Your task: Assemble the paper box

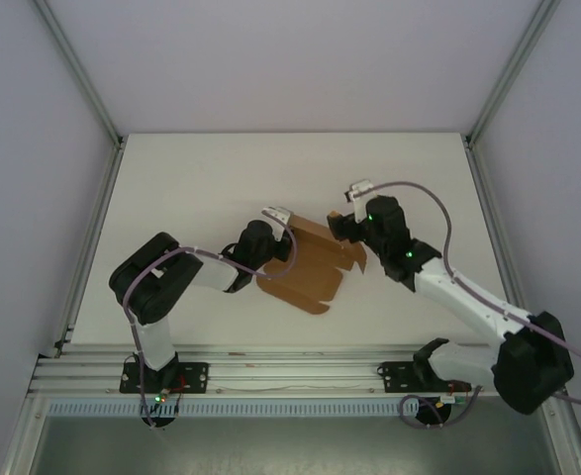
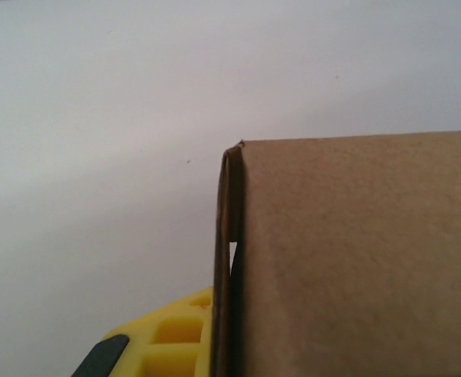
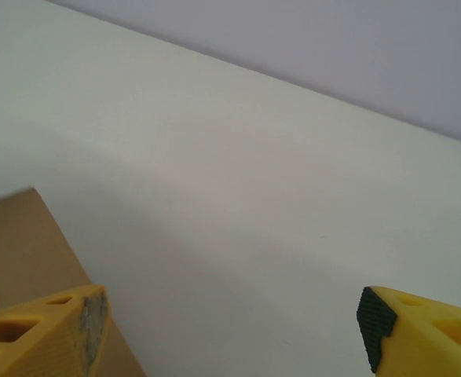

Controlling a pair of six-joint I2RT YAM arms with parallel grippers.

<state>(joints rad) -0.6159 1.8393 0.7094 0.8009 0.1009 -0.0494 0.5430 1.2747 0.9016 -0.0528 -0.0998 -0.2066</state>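
Brown cardboard, the paper box (image 1: 308,269) lies mid-table, part-folded, between the 2 arms. The left gripper (image 1: 282,226) pinches its folded edge, and the right gripper (image 3: 228,318) gapes empty just beside it. Best to hold that pinch steady and take the next flap squarely.

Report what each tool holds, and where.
Left tool grips the box by its folded edge; right tool is open, holding nothing.

Black-white arms (image 1: 161,282), yellow fingers (image 3: 34,338), mauve cables (image 1: 438,213)
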